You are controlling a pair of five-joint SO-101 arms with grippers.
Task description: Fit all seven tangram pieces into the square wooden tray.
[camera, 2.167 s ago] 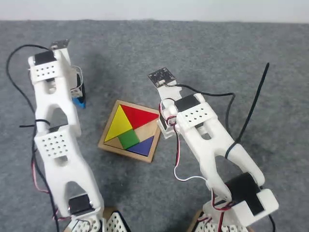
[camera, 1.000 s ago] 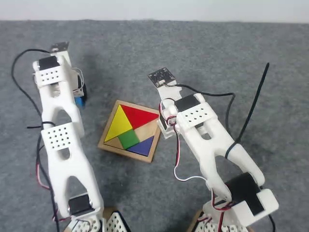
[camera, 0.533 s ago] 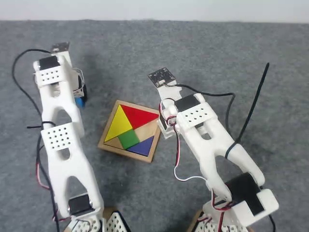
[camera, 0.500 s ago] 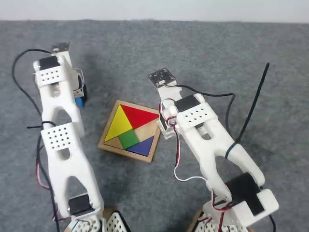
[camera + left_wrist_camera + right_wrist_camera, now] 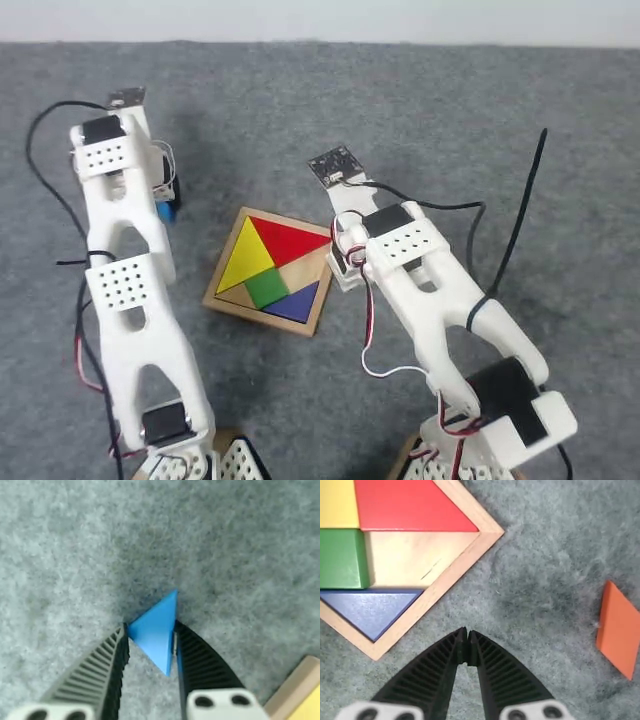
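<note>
The square wooden tray (image 5: pixel 256 316) lies between the arms and holds a yellow triangle (image 5: pixel 243 260), a red triangle (image 5: pixel 288 240), a green square (image 5: pixel 267 288) and a dark blue triangle (image 5: pixel 296 304). Bare wood (image 5: pixel 306 272) shows beside the green square. A light blue triangle (image 5: pixel 156 629) rests on the grey carpet left of the tray, and my left gripper (image 5: pixel 150 642) is shut on it, a finger against each side. My right gripper (image 5: pixel 468 647) is shut and empty, low over the carpet just off the tray's edge (image 5: pixel 451 580). An orange piece (image 5: pixel 619 629) lies on the carpet beyond it.
Grey carpet covers the whole table. A corner of the tray (image 5: pixel 299 684) sits close to the left gripper. The right arm's white links (image 5: pixel 430 290) hang over the carpet to the right of the tray. Black cables trail from both arms.
The left arm shifted slightly toward the tray and lowered over the light blue triangle. In the last half second the right arm's wrist moved a little lower.
</note>
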